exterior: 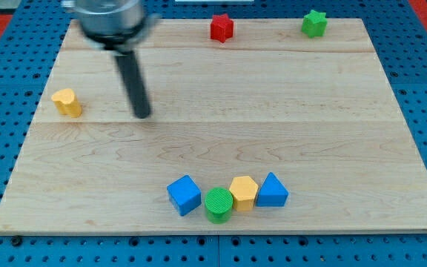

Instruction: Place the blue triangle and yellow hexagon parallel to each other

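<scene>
**Rod moving at upper left, target blocks in the bottom row**

Jaws: none on this arm to be wide, narrow or holding anything; it ends in a plain dark rod, and my tip point(143, 115) moves over the wooden board point(273, 96) in its upper-left part, touching no block.

Nearest block to the tip: a yellow heart-like block point(67, 102), off to the view's left near the board's left edge, clearly apart from the rod.

Task blocks sit well away from the tip, down near the view's bottom edge, slightly right of centre. Blue triangle point(273, 190) is the right-hand end of a short row. Yellow hexagon point(243, 192) is immediately left of it, the two touching or very nearly so.

Same row, continuing left: green cylinder point(218, 203), pressed against the hexagon's lower-left side and sitting a touch lower than the rest. Blue cube point(184, 194) at the left end, turned at an angle, just beside the cylinder.

Top edge of the board: red star-shaped block point(222, 27) about centre, green star-shaped block point(314, 23) further to the view's right. Both well apart from each other and from everything else.

Board lies on a blue perforated surface point(6, 111).
</scene>
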Robot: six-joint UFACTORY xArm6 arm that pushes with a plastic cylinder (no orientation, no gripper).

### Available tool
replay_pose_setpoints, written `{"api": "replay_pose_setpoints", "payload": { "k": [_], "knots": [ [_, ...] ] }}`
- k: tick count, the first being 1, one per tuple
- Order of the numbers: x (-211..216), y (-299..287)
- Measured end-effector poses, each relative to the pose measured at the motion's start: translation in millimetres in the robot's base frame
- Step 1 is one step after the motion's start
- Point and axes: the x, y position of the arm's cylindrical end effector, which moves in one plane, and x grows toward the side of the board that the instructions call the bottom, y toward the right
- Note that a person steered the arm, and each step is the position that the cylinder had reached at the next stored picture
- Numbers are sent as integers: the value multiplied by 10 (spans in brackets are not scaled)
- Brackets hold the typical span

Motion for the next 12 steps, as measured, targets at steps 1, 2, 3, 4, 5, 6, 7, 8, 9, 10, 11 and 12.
{"api": "replay_pose_setpoints", "payload": {
  "k": [1,2,3,4,5,6,7,8,9,10,11,12],
  "knots": [
    [0,416],
    [-21,1262],
    [-33,1323],
    [5,1970],
    [531,2643],
    [1431,2829],
    [1920,2038],
    [1646,2198],
    [1460,1903],
    [1886,1964],
    [1914,1518],
    [1545,1441]
  ]
}}
